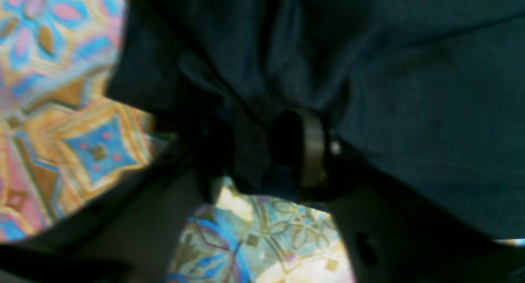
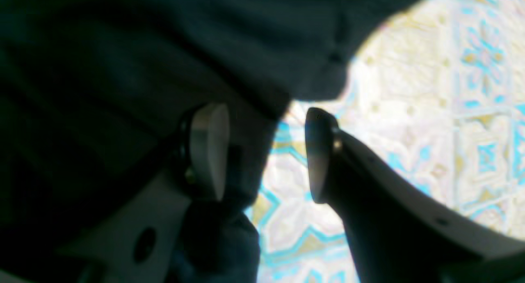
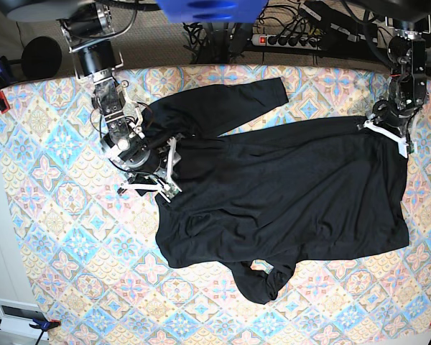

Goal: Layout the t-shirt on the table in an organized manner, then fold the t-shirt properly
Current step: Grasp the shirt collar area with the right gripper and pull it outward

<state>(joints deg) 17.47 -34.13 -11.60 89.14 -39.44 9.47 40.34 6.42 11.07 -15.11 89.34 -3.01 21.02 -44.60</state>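
1. Plain black long-sleeved soft fabric t-shirt lies spread across the middle of the large rectangular table with pastel blue, pink and cream diamond-tile cloth, body running toward the base view's right edge.
2. One sleeve reaches up toward the far edge near the centre; the other sleeve is bunched in a curl near the near edge, below the body.
3. Hem side sits close to the right edge of the table in the base view; neck and shoulder end is at the left-centre.
4. Right gripper, on the base view's left, rests at the shoulder end of the t-shirt. Right wrist view: its jaws stand wide apart, one pale pad lying against black fabric, the other over bare cloth, nothing pinched between them.
5. Left gripper, on the base view's right, sits at the far right corner of the t-shirt's hem.
6. Left wrist view is blurred: dark fabric bunches between the fingers, but gripping or released, cannot tell.
7. Fabric shows wrinkles fanning out from the left gripper.
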